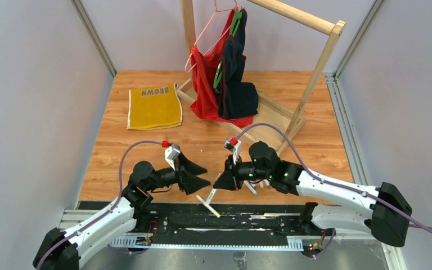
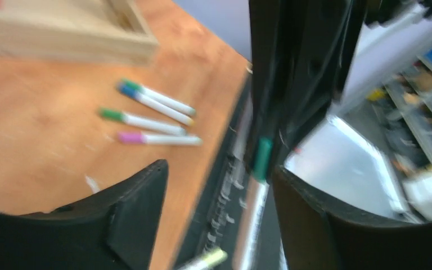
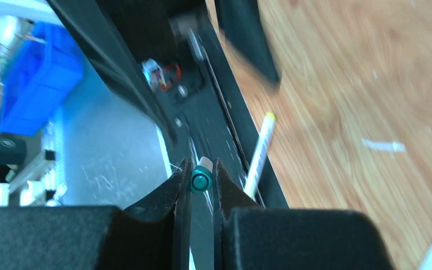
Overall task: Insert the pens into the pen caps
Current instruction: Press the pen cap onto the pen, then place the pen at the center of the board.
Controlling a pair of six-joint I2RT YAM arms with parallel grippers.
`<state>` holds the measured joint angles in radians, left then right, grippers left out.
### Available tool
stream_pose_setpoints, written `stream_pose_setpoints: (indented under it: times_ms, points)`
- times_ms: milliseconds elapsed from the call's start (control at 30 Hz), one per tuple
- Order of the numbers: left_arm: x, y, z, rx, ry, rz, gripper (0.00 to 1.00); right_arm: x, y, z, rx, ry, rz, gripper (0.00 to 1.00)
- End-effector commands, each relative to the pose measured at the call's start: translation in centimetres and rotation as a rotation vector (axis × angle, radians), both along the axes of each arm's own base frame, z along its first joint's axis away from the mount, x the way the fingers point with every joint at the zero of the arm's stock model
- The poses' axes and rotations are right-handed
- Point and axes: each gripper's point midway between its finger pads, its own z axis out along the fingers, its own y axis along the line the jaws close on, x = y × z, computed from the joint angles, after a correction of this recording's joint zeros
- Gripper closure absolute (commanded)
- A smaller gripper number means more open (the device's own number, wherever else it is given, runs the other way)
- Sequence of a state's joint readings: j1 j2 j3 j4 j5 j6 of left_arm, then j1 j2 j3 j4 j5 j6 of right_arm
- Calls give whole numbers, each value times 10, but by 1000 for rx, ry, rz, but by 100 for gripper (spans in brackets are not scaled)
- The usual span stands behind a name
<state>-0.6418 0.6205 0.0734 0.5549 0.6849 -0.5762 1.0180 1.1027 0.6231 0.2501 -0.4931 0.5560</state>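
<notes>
My right gripper [image 3: 201, 179] is shut on a teal pen cap [image 3: 201, 181] with a white pen barrel seated in it. In the left wrist view that teal cap [image 2: 262, 158] and its barrel [image 2: 253, 219] hang between the spread fingers of my left gripper [image 2: 219, 169], which is open and touches nothing. From above, the left gripper [image 1: 205, 176] and right gripper [image 1: 220, 183] face each other near the table's front edge. A loose pen with a yellow end [image 1: 209, 205] lies across that edge. Several capped pens [image 2: 152, 112] lie together on the wood.
A wooden rack [image 1: 309, 84] with red and dark clothes on hangers stands at the back. A yellow cloth [image 1: 154, 107] lies at the back left. The black rail [image 1: 225, 216] runs along the near edge. A white scrap [image 3: 382, 145] lies on the wood.
</notes>
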Motion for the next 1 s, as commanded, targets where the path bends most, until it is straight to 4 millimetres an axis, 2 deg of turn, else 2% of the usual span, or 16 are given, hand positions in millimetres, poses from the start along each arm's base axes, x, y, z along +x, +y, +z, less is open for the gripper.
stream_pose_setpoints:
  times_ms: [0, 67, 100, 167, 267, 333, 367, 500, 733, 967]
  points:
    - [43, 13, 47, -82, -192, 225, 18, -4, -52, -37, -323, -8, -41, 99]
    - [48, 21, 39, -27, -194, 283, 14, 11, -70, -32, -388, -67, -111, 100]
    - [59, 30, 35, 3, -194, 363, 12, 16, -79, -33, -428, -86, -130, 100]
    - [78, 54, 25, 72, -174, 536, 6, 21, -92, -33, -512, -103, -142, 100]
    - [99, 94, 4, 176, -122, 782, 0, 17, -104, -44, -645, -72, -96, 99]
    - [104, 113, -6, 254, -107, 874, 0, 14, -107, -51, -711, -48, -55, 99]
    - [106, 119, -6, 269, -110, 906, 0, 13, -109, -55, -751, -36, -38, 99]
    - [109, 136, -16, 321, -84, 987, 0, 17, -117, -63, -898, -6, 0, 99]
    - [109, 140, -22, 345, -71, 1006, 0, 45, -95, -78, -967, -47, 12, 98]
    - [108, 143, -23, 355, -73, 1012, 0, 84, -56, -100, -945, -93, -6, 85]
